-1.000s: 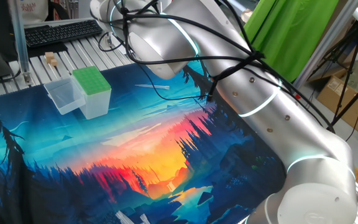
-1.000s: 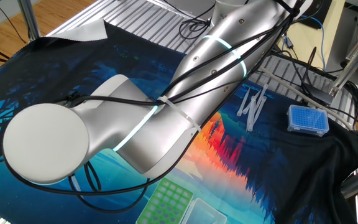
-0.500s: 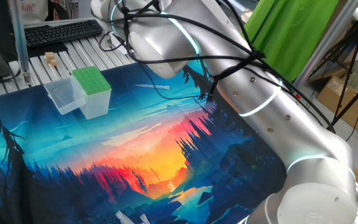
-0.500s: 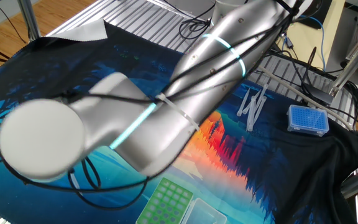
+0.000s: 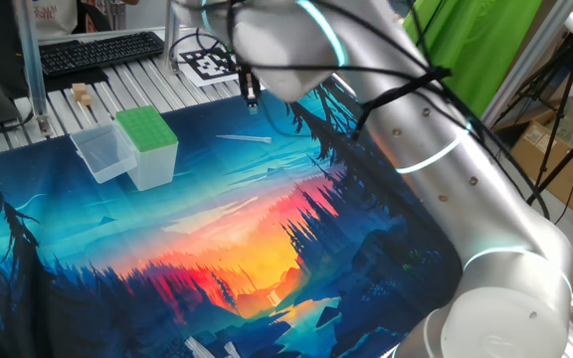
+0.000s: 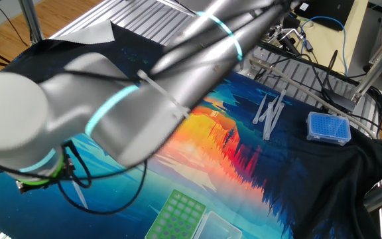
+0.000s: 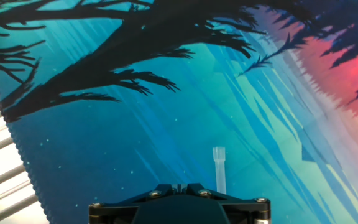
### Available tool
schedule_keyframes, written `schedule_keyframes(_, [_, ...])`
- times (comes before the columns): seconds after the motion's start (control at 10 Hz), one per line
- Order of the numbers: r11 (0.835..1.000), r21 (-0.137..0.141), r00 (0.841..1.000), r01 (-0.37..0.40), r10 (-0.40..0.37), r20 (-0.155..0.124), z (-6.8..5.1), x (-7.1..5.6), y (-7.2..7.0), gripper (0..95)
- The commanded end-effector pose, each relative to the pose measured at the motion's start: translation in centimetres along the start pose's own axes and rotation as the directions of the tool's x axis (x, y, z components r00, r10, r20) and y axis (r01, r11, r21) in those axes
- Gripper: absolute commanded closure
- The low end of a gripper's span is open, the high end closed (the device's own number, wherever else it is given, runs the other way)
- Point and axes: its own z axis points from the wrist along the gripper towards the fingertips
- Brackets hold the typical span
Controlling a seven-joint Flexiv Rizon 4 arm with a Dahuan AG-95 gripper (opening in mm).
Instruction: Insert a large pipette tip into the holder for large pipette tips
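The pincer is fully closed and empty above a thin translucent whitish pipette tip lying flat, likely lining up; the green-topped perforated holder box waits apart.

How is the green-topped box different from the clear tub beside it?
The green-topped box stands taller than the clear tub. The box is covered by a bright green top; the tub is open on top and colourless. Both are small, boxy, and sit side by side on the picture mat.
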Motion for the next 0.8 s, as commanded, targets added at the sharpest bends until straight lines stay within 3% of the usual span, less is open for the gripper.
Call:
schedule_keyframes(0.1, [1.0,0.024,0.999,-0.01,0.012,-0.051,0.02,0.03,-0.04,95.0])
schedule_keyframes(0.5, [0.999,0.037,0.996,-0.017,0.02,-0.085,0.02,0.03,-0.04,95.0])
schedule_keyframes(0.8, [0.999,0.037,0.996,-0.02,0.023,-0.088,0.02,0.03,-0.04,95.0])
